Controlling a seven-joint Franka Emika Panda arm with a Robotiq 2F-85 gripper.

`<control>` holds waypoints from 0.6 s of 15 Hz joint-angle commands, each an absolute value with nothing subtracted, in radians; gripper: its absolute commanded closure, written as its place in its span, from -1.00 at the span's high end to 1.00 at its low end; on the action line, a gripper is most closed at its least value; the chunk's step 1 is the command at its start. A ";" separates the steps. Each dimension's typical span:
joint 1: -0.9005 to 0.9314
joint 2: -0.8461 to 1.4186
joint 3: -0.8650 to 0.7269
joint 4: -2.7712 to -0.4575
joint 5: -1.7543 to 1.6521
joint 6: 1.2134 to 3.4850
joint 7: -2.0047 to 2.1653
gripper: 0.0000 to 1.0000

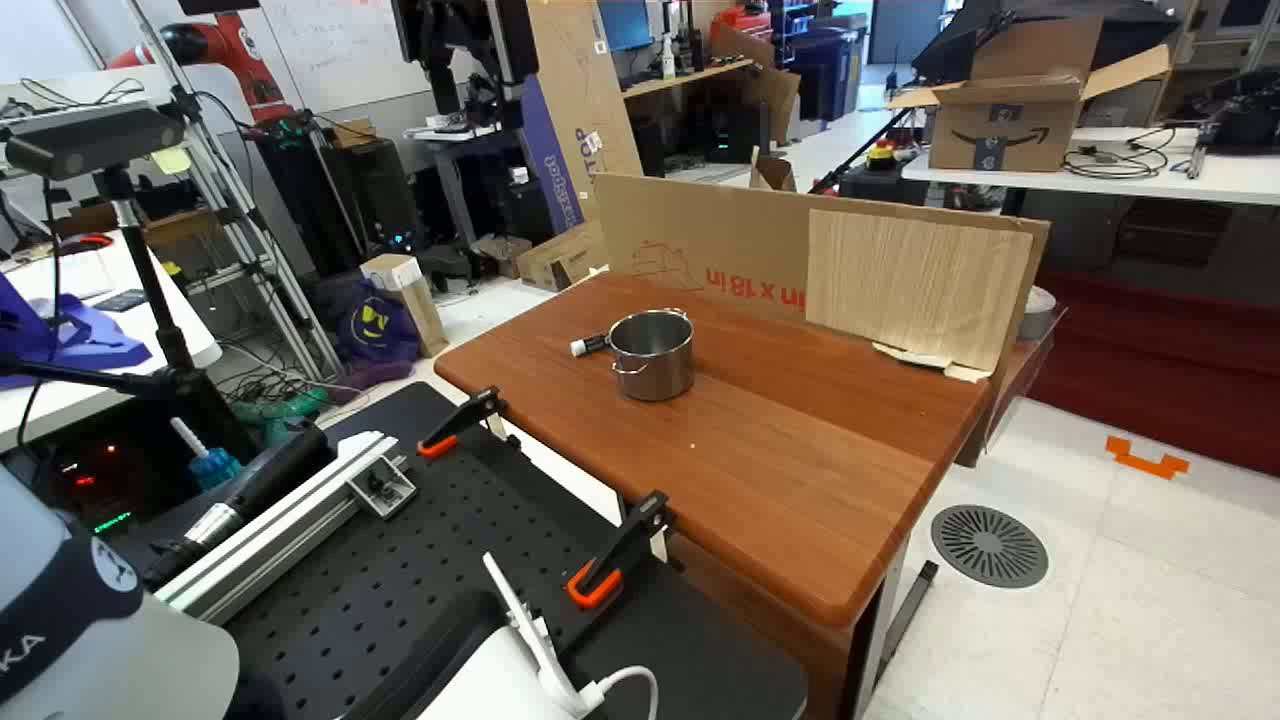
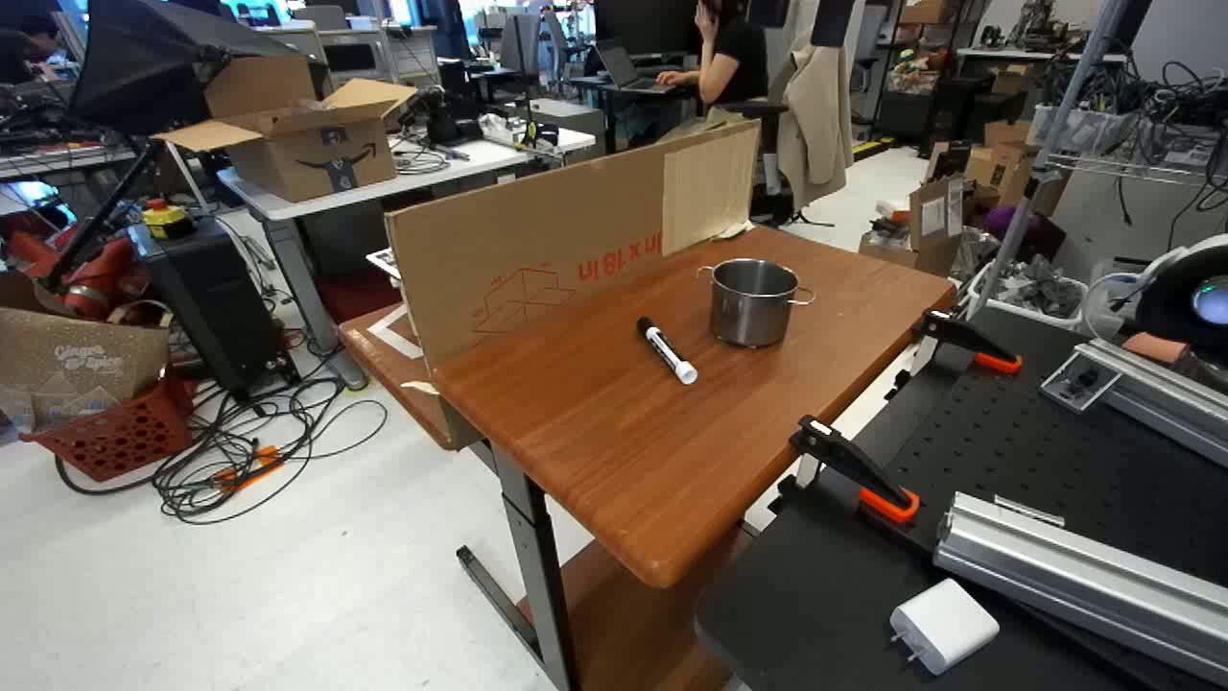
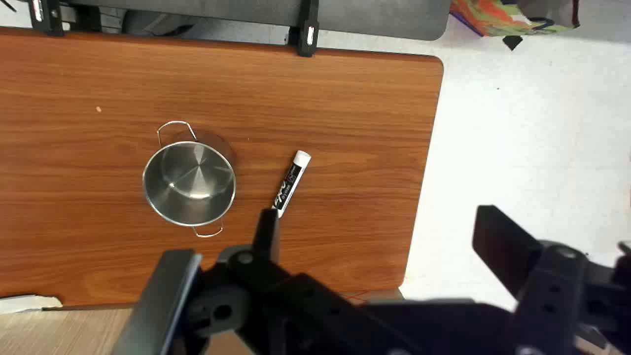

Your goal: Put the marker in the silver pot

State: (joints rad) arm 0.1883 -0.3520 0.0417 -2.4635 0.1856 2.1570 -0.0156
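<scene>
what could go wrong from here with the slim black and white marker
The marker lies loose on the brown wood-grain table, so the open black claw might roll it. The claw hides one marker end in the wrist view, so aim could suffer. The round silver metal pot has wire handles that could snag the marker.

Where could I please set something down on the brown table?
In the wrist view, bare wood lies between the marker and the right end of the table, and between the silver pot and the edge bearing the clamps. Between marker and pot it is tighter. In both exterior views, a cardboard sheet lines the opposite edge.
</scene>
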 commanded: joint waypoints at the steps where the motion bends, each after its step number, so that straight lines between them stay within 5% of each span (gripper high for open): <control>1: 0.170 -0.352 0.059 -2.461 0.193 2.154 -0.021 1.00; 9: 0.161 -0.326 0.055 -2.439 0.194 2.171 -0.016 1.00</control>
State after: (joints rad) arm 0.1841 -0.3470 0.0417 -2.4592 0.1856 2.1600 -0.0150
